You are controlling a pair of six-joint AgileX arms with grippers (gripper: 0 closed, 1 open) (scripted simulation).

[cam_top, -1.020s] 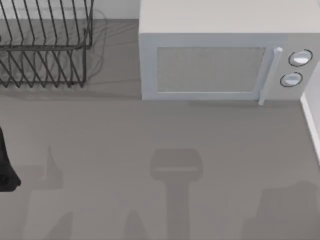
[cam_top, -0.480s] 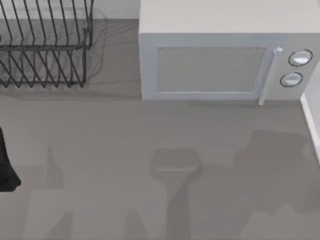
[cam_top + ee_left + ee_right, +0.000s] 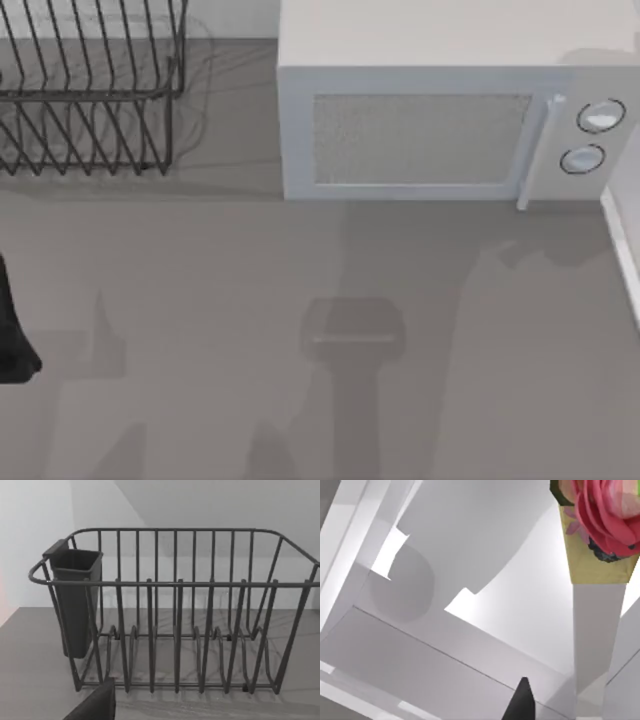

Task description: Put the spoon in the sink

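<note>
Grey countertop (image 3: 250, 260) between rack (image 3: 90, 100), microwave (image 3: 420, 130)

Looking like a kitchen here. A microwave (image 3: 430, 125) and a wire dish rack (image 3: 85, 90) are sitting on the grey counter (image 3: 300, 260).

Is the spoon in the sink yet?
Not yet, it seems. Done: nothing visible. In hand: nothing; the left arm sits at the table's left edge, facing the dish rack. Left: finding the spoon and sink; the pictures show a microwave and bare counter.
</note>
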